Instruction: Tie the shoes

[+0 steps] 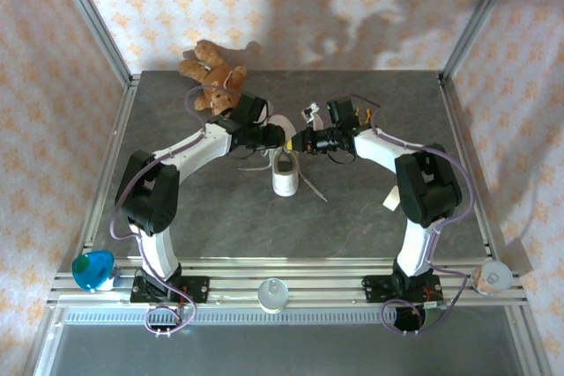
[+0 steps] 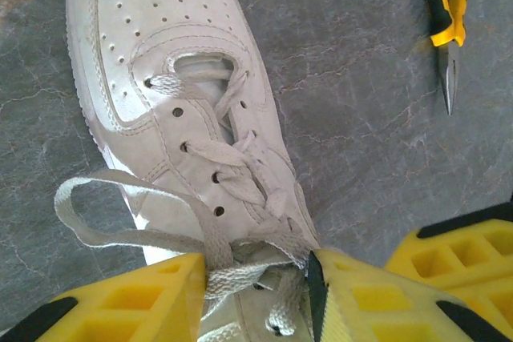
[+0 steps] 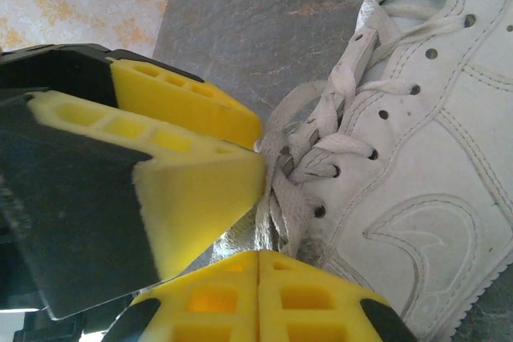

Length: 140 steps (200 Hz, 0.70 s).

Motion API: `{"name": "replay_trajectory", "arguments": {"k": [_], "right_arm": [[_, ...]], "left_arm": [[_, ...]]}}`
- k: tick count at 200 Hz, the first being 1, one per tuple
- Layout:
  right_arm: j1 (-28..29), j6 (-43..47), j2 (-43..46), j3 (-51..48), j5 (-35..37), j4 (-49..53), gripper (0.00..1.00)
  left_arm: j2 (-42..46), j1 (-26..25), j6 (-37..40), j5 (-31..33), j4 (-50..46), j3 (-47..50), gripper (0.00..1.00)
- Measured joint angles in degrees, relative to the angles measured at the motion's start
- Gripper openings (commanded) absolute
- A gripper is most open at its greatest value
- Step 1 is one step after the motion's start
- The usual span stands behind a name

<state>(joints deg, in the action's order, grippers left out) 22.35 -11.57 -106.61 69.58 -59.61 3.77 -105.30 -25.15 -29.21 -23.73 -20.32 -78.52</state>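
The shoe, a small white sneaker, lies mid-table with its toe away from me. Its laces cross in a loose bunch at the top eyelets, and one loop trails off to the side. My left gripper straddles that bunch, open partway, with the crossed lace stretched between its yellow fingers. My right gripper is shut, and a lace strand runs down into the seam between its fingers. Both grippers meet over the shoe's opening, the left gripper just left of the right gripper.
A brown teddy bear lies at the back left of the table. Yellow-handled pliers rest on the grey tabletop beside the shoe. A blue object and a round one sit at the near rail corners.
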Motion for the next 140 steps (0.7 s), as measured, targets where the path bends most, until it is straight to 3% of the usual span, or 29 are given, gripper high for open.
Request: {"name": "replay_trajectory", "arguments": {"k": [23, 74, 140], "right_arm": [[0.00, 0.00, 0.17, 0.00, -0.02, -0.02, 0.06], [0.00, 0.04, 0.50, 0.00, 0.00, 0.04, 0.09], [-0.07, -0.35, 2.19, 0.02, 0.94, 1.38, 0.26]], "left_arm": [[-0.09, 0.00, -0.72, -0.02, -0.09, -0.20, 0.38], [-0.09, 0.00, -1.36, -0.44, 0.02, -0.20, 0.23], [-0.09, 0.00, -1.40, -1.20, 1.55, 0.59, 0.21]]}}
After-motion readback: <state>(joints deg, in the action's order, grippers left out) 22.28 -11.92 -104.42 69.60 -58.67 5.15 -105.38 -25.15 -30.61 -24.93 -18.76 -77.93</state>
